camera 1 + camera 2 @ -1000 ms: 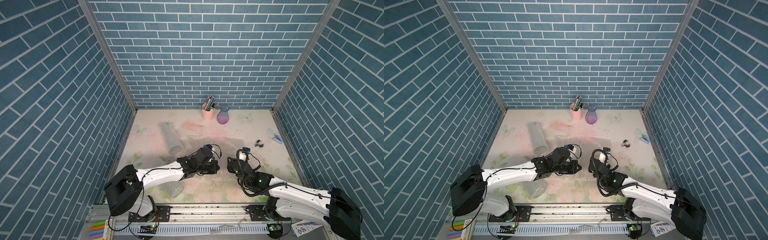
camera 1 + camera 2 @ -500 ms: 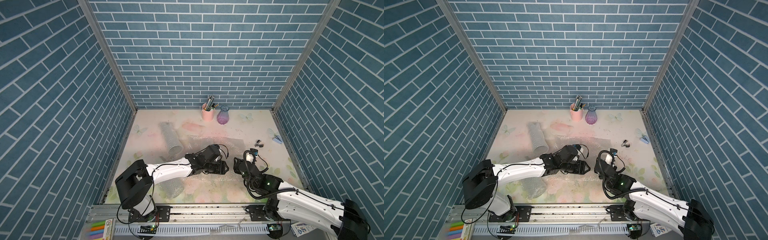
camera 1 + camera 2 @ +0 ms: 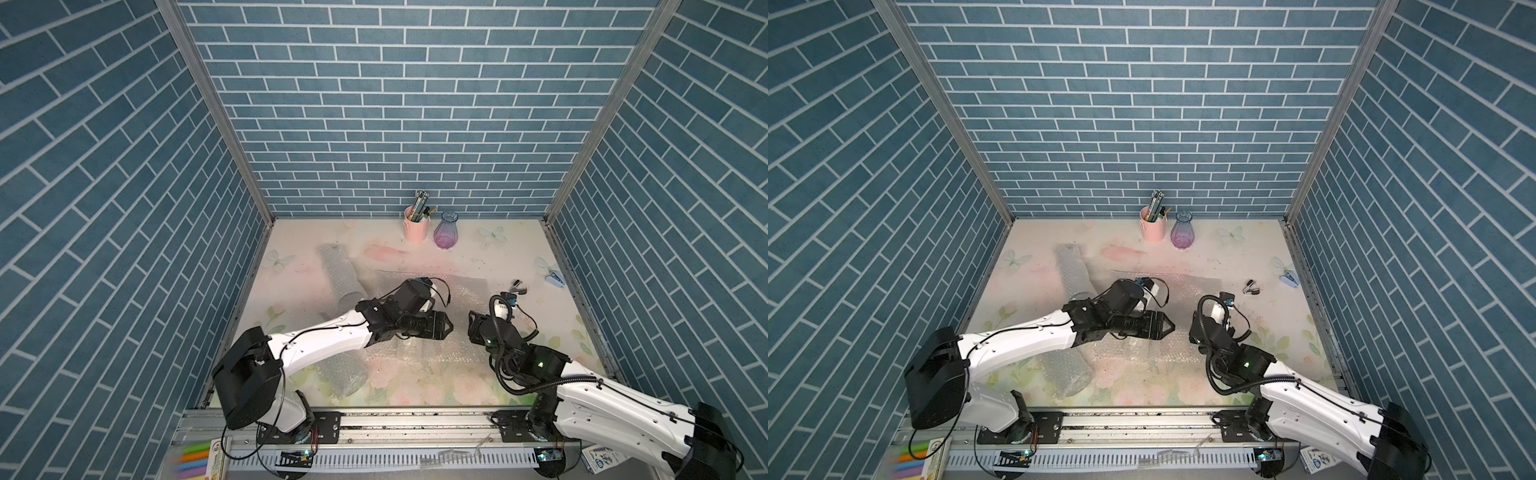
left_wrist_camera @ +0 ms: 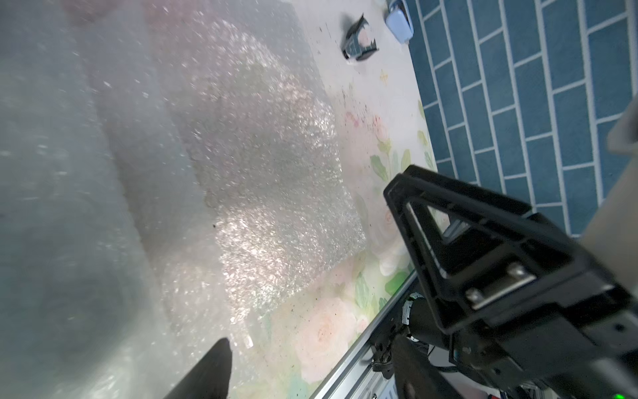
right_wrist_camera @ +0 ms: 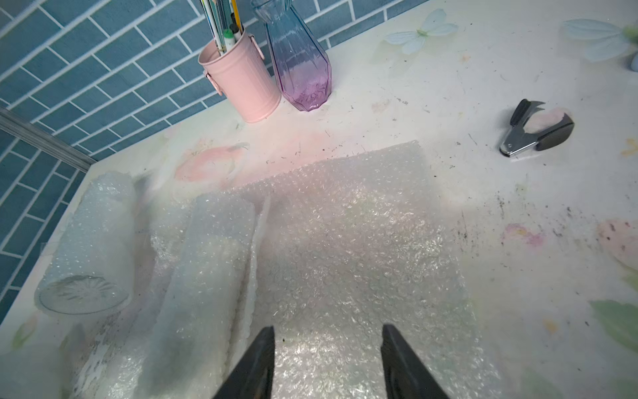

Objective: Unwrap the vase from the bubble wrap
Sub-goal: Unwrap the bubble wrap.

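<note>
Left gripper (image 3: 447, 326) hovers near the middle, open, nothing in it! On the left, the back roll (image 3: 338, 270) and the front roll (image 3: 340, 374) lie wrapped. Centre, the bubble wrap (image 3: 465, 291) lies only partly spread. Right gripper (image 5: 328, 328) hovers over it, half open, empty. My call: pinch only a loose flap, peel slowly, steady the glass. What's inside the rolls? Hazy. Plastic fogs the left wrist view.
</note>
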### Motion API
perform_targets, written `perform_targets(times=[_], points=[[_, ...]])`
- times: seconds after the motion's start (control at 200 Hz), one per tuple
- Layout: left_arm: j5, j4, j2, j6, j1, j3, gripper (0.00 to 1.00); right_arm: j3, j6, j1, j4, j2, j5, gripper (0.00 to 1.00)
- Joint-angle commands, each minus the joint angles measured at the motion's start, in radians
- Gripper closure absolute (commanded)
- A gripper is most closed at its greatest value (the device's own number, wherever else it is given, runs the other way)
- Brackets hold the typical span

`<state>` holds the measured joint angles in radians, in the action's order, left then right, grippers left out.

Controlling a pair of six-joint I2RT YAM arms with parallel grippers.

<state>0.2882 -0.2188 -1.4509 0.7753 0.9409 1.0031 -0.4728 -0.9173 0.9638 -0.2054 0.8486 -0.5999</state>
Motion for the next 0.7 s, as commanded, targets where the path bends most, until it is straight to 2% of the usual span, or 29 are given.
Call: perform_targets(times=[0.0,0.225,0.34,0.485,0.695], points=[[-0.021,-0.061,0.068,-0.03,-0.054,-0.049,0.26,-0.044,0.041,-0.007,0.037,0.058,0.058,0.49],[-0.066,-0.16,0.189,-0.07,-0.174,-0.117,0.26,-0.143,0.1,-0.023,0.124,0.28,0.263,0.49],[-0.101,-0.208,0.217,-0.099,-0.205,-0.127,0.26,-0.199,0.108,-0.033,0.142,0.401,0.351,0.49],[-0.138,-0.235,0.199,-0.131,-0.21,-0.12,0.25,-0.224,0.079,-0.05,0.188,0.511,0.415,0.49],[-0.131,-0.209,0.122,-0.15,-0.211,-0.106,0.22,-0.238,0.068,-0.072,0.208,0.583,0.444,0.49]])
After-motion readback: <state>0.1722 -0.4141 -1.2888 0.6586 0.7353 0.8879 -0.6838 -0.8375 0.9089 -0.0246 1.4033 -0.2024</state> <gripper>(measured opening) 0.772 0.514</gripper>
